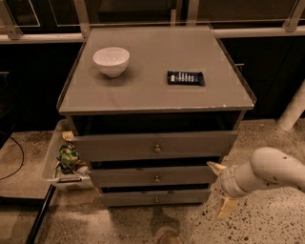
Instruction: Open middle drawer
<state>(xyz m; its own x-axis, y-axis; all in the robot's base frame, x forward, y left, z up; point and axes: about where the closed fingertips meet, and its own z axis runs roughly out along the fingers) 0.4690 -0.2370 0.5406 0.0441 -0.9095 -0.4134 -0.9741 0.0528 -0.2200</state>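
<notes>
Looks like some office or lab test corner: speckled terrazzo floor [267, 224], grey drawer cabinet [152, 95] against dark glass panels [133, 9], plastic bin [47, 162] of snack packets [69, 157] beside it. Also got a robot gripper [221, 188] low at the cabinet's right, fingers spread apart
</notes>
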